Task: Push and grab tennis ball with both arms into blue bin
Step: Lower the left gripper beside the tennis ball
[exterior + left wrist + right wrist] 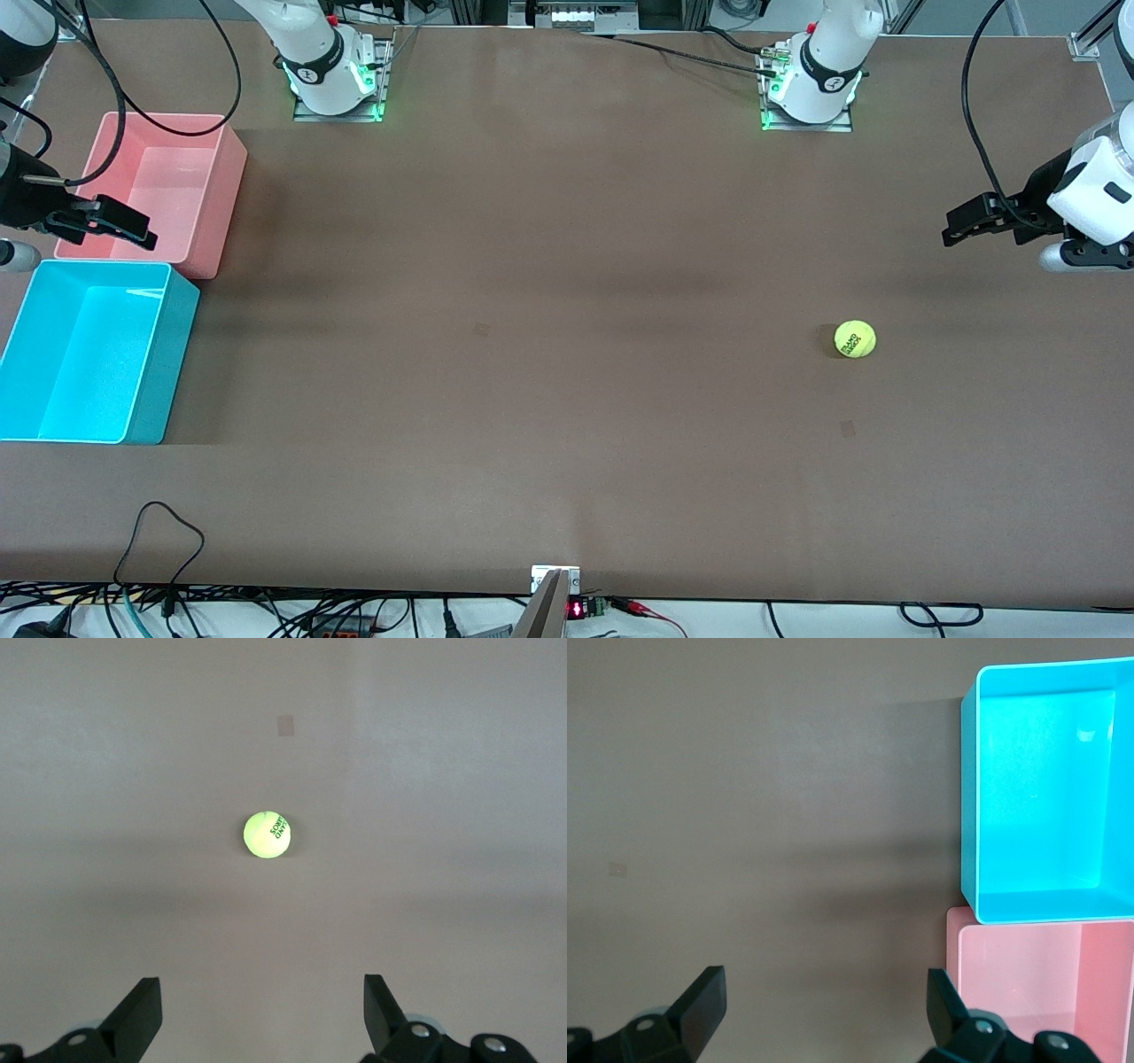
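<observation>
From the front we see the small fuzzy yellow-green tennis ball resting on the brown table toward the left arm's end, well apart from the rectangular turquoise-blue plastic bin and the pink plastic bin touching it. In the left wrist view, the left gripper hangs spread wide above the ball. In the right wrist view, the right gripper is spread too, beside the 2 bins.

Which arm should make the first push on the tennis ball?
Left. Its open gripper hangs near the tennis ball; the right gripper is beside the pink bin.

The front camera looked down from high across the table toward both bases. The left wrist camera faced down over the tennis ball, shared with front. The right wrist camera hung beside the blue bin, also shared.
</observation>
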